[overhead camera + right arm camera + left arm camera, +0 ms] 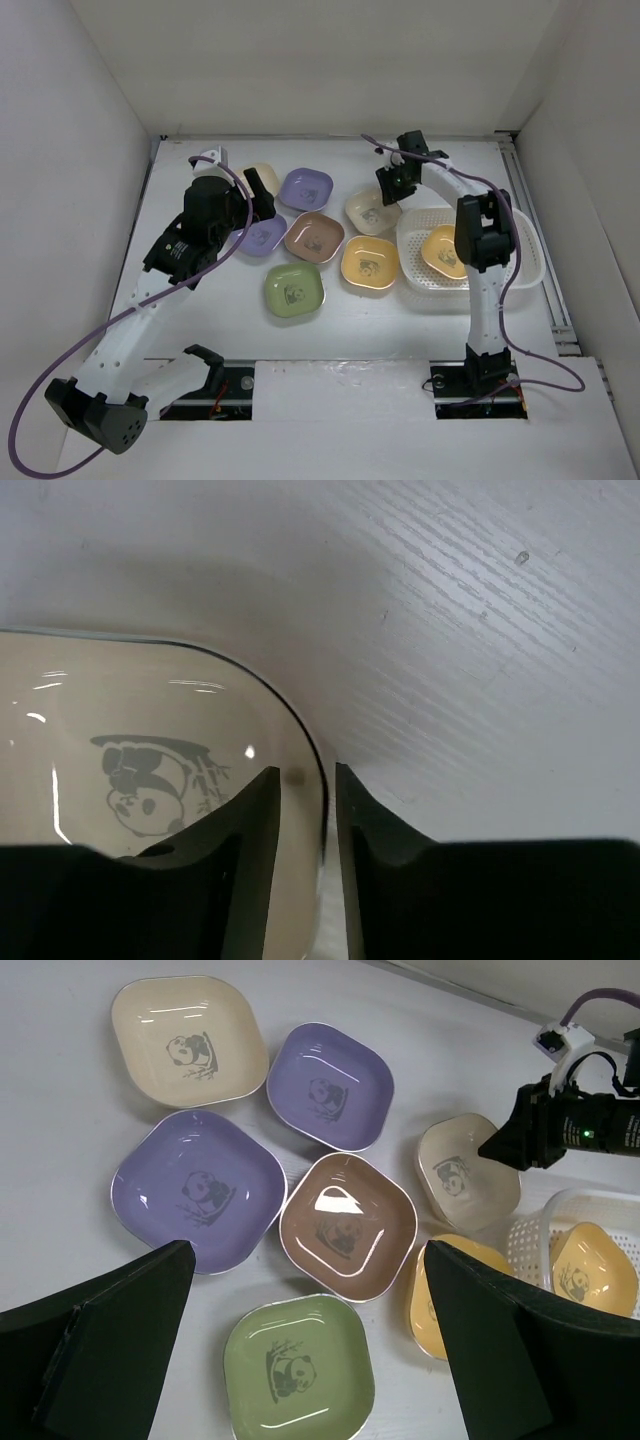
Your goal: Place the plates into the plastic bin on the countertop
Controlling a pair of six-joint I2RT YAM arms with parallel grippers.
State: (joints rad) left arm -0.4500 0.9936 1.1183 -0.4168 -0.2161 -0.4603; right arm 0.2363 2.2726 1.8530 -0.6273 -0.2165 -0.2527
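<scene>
One yellow plate [441, 250] lies inside the bin [525, 262]. The other seven sit out on the desk [400, 320], all to the left of the bin. The beige plate [371, 210], just beside the bin's far left corner, looks like the next to go. The right fingers [250, 860] stand narrow astride its rim, not yet pinching it. The left fingers [110, 1360] hang wide and empty above a purple plate [262, 238], well left of the bin.

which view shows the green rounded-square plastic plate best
Left wrist view: the green rounded-square plastic plate lies close, its panda print clear. The top view shows it small; the right wrist view misses it.
</scene>
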